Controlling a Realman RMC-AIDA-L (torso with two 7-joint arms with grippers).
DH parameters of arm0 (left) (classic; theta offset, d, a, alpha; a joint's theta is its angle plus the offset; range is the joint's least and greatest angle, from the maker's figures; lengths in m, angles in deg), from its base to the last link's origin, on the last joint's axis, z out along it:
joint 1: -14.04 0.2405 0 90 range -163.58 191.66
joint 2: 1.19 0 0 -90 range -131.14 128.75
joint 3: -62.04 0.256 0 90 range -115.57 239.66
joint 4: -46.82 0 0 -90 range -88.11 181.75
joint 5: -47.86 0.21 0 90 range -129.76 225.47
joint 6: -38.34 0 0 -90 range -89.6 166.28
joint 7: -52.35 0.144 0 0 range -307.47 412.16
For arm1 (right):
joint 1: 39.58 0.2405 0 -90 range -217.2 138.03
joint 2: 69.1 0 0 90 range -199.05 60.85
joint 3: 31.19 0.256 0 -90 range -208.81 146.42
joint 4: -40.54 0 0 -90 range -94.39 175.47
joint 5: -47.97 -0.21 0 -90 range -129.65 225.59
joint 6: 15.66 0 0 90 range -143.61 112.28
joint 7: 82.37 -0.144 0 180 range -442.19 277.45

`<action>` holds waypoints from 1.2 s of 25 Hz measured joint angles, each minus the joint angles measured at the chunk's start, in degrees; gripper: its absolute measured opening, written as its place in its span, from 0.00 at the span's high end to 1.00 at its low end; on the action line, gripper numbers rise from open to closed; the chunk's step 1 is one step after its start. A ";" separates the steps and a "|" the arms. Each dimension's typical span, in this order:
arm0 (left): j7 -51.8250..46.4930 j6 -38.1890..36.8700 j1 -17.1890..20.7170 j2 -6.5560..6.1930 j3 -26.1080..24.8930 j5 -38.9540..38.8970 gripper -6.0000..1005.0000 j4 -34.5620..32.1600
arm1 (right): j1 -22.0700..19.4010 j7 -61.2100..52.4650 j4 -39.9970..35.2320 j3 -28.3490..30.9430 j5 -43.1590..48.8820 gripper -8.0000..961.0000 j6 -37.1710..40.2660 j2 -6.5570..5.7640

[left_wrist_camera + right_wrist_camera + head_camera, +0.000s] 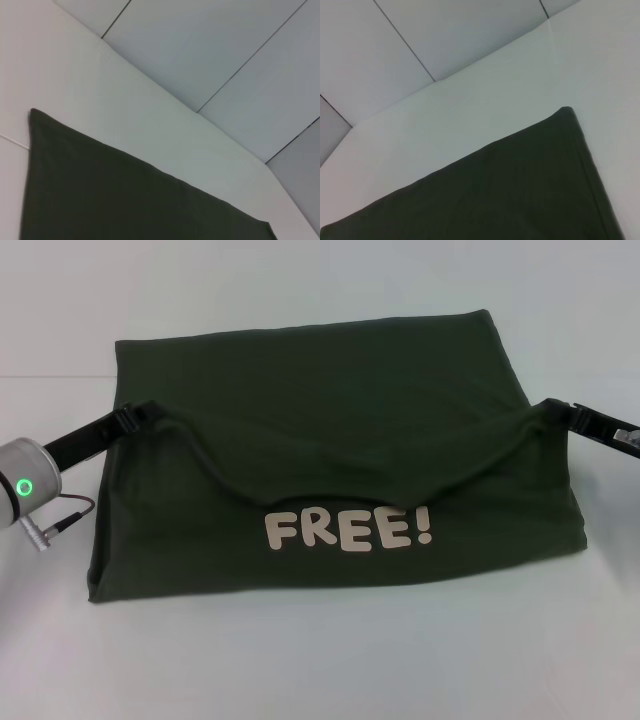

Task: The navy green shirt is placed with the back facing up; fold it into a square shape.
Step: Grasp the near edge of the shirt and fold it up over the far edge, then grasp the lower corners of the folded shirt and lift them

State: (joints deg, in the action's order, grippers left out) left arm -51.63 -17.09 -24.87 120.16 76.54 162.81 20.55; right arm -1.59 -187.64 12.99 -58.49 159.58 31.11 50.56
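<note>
Folding is midway, I judge: my left gripper (135, 416) pinches one side edge of the large dark olive-green cotton T-shirt (330, 440) and my right gripper (558, 411) pinches the opposite side edge, the left closed on cloth, the right starting to open. Between them the held edge sags in a shallow curve, dipping lowest just above the cream "FREE!" lettering (349, 530), which shows on the layer lying nearer to me. So the flap I hold hangs over the printed layer without covering it yet.

The shirt lies flat on the white table (300, 660), roughly centred before me, already narrowed to a broad rectangle. Its long axis runs side to side, from my left to my right; the lettering reads upright toward me, and the far edge lies straight across the back. My wrist views show only plain green cloth (125, 200) and its far corners (565, 112) against the white table, not my own fingers.

Next, I think, both grippers must open and let the flap go where it is, above the lettering
</note>
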 joint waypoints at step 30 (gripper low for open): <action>-2.74 -10.39 7.70 -2.86 4.60 -6.80 0.33 1.90 | -7.60 4.52 -0.67 0.46 -5.12 0.22 17.29 -1.84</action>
State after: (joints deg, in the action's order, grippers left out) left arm -54.37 -27.47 -17.16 117.29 81.15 156.01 22.44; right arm -9.19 -183.12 12.32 -58.04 154.46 48.40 48.73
